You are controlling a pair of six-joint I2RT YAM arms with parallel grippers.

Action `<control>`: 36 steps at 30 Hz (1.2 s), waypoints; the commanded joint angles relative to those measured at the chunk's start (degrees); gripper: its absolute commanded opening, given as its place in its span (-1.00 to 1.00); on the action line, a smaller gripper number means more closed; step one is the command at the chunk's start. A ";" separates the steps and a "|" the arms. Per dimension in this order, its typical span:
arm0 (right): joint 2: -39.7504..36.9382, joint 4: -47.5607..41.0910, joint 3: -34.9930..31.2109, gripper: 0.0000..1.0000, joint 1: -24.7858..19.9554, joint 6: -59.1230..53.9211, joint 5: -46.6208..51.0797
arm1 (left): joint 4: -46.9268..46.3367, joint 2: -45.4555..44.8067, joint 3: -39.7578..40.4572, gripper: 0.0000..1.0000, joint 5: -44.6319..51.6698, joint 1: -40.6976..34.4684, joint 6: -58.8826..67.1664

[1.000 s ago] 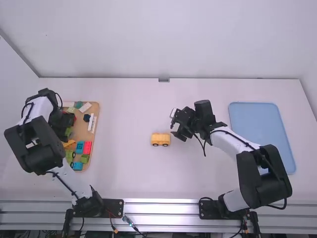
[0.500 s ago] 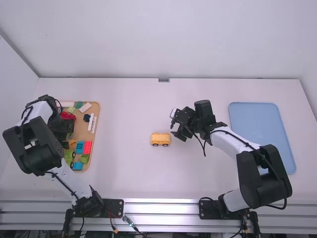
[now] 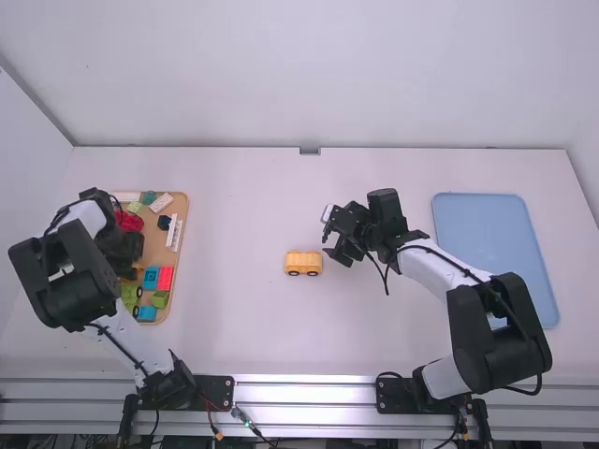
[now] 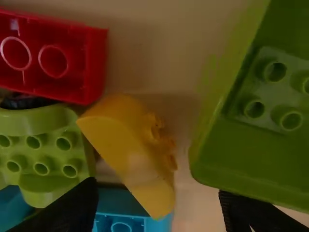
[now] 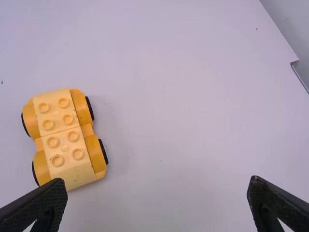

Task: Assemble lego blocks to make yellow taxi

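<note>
A metal rail runs along the near edge of the white table. At the left, the left arm hides part of the wooden tray and many of its blocks; the left gripper is over it. Its own view shows fingers spread, the yellow curved block partly between them, touching nothing of theirs that I can make out. A large green block is cut off there, and something dark lies half-hidden beside an upturned red block — too dim to name.

The yellow wheeled car stands mid-table, studs up. Farther off and to its right is the right gripper, spread and holding nothing. Well to the right lies a flat blue tray, partly covered by the right arm. At the far edge — a small grey fitting, then a pale, plain wall
</note>
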 commanded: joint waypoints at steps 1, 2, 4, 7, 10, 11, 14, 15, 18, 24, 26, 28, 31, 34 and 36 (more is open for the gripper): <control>-0.96 0.04 0.70 0.98 -0.28 -0.07 0.04 | -0.04 -0.15 -0.59 0.25 -0.22 0.46 -0.26; -0.96 0.09 0.70 0.97 -0.31 -0.09 0.09 | 0.04 -0.15 -0.59 0.22 -0.37 0.37 -0.28; -0.96 0.02 0.70 0.98 -0.31 -0.07 0.09 | 0.39 -0.15 -0.59 0.09 -0.52 0.39 -0.28; -0.96 -0.04 0.70 0.98 -0.31 -0.07 0.07 | 0.33 -0.15 -0.61 0.03 -1.95 0.26 -1.99; -0.96 -0.02 0.70 0.98 -0.31 -0.07 0.09 | 0.59 -0.15 -1.09 0.03 -2.82 0.39 -3.28; -0.96 -0.02 0.70 0.98 -0.31 -0.09 0.09 | 0.92 -0.15 -1.27 0.03 -2.95 0.28 -3.23; -0.96 -0.04 0.70 0.97 -0.17 -0.07 0.13 | 2.27 -0.15 -2.32 0.06 -3.02 0.39 -3.26; -0.96 -0.04 0.70 0.98 -0.20 -0.07 0.09 | 2.93 -0.15 -2.69 0.07 -3.04 0.39 -3.28; -0.96 -0.04 0.70 0.98 -0.20 -0.07 0.11 | 5.18 -0.15 -3.98 0.15 -2.75 0.37 -3.28; -0.96 -0.04 0.70 0.96 -0.20 -0.07 0.09 | 9.05 -0.15 -6.34 0.06 -1.99 0.31 -3.26; -0.96 -0.04 0.70 0.98 -0.20 -0.07 0.09 | 9.40 -0.15 -6.40 -0.10 -1.33 0.52 -3.28; -0.96 -0.04 0.70 0.98 -0.20 -0.07 0.09 | 9.66 -0.15 -6.40 -0.21 -1.49 0.24 -3.28; -0.96 -0.09 0.70 0.98 -0.20 -0.04 0.11 | 9.77 -0.15 -6.36 -0.34 -1.75 0.46 -3.28; -0.96 -0.28 0.70 0.98 -0.20 -0.04 0.11 | 9.79 -0.15 -6.38 -0.40 -1.97 0.35 -3.26; -0.96 -0.42 0.70 0.98 -0.20 -0.07 0.09 | 9.77 -0.15 -6.38 -0.41 -1.95 0.52 -3.23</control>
